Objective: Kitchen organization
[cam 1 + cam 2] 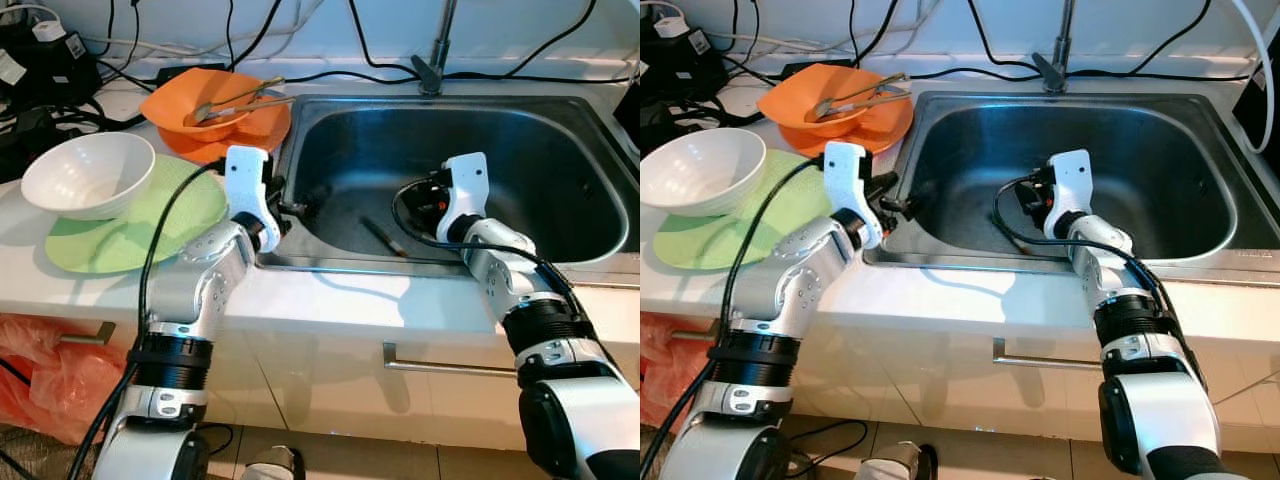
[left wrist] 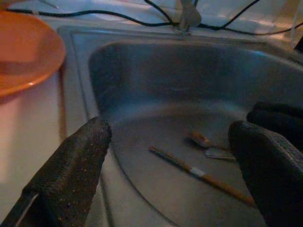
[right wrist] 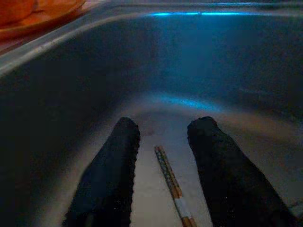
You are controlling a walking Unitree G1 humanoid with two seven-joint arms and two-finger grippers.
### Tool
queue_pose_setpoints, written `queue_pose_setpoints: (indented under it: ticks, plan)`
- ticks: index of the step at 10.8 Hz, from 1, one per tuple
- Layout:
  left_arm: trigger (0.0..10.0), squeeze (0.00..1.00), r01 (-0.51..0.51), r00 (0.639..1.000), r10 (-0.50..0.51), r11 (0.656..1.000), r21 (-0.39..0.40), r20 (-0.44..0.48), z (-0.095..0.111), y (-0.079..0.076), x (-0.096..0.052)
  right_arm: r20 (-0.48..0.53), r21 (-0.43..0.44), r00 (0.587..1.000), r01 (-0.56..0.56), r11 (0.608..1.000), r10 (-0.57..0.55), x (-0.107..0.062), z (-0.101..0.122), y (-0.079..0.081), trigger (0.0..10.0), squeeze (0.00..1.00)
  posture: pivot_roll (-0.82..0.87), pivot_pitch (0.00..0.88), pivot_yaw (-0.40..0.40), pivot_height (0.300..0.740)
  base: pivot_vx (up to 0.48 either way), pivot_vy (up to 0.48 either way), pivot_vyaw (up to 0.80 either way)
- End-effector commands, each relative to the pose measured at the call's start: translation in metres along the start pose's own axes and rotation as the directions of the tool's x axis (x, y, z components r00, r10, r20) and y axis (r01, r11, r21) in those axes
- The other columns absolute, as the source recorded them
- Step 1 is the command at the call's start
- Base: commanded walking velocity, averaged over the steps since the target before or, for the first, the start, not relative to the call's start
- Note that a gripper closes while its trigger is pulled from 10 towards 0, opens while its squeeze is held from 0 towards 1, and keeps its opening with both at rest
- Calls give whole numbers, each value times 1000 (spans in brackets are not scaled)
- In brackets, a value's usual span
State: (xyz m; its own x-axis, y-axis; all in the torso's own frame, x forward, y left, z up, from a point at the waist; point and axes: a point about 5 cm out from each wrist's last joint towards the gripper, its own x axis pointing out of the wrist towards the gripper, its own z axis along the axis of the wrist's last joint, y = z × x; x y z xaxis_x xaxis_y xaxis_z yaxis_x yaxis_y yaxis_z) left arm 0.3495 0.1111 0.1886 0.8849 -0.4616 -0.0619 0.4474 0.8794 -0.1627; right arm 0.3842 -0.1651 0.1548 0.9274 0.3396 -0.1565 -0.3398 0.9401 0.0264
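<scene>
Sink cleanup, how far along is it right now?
Looks early. Already on the counter: a white bowl on a green plate, and an orange bowl holding a spoon and a fork. In hand: nothing yet; the right gripper is down in the sink, its fingers open on either side of a pair of chopsticks. The left gripper is open at the sink's left rim. Left: the chopsticks and a spoon-like utensil beside them.

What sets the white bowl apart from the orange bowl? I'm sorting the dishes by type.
The white bowl is empty; the orange bowl holds a spoon and a fork. The white bowl sits on a green plate nearer the counter's front edge; the orange bowl sits on an orange plate farther back, beside the sink. Both stand upright on the counter.
</scene>
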Motion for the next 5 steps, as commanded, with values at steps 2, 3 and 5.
queue_pose_setpoints:
  ticks: [2, 3, 5]
  plan:
    - [10000, 1000, -78, 997, 72, 977, 198, 40, 17, 5, -4, -27, 20, 1000, -12, 1000, 12, 0, -8, 2, 10000, 1000, 218, 76, 84, 740, 0, 0, 0]
    - [10000, 1000, -150, 989, 138, 940, 306, 62, 29, 14, -8, -12, 48, 998, -54, 997, 54, -1, -5, 7, 10000, 1000, 221, 75, 84, 740, 0, 0, 0]
    - [10000, 1000, -230, 973, 214, 889, 396, 85, 40, 29, -13, 26, 83, 990, -140, 987, 138, -2, 2, 16, 10000, 1000, 221, 75, 84, 740, 0, 0, 0]
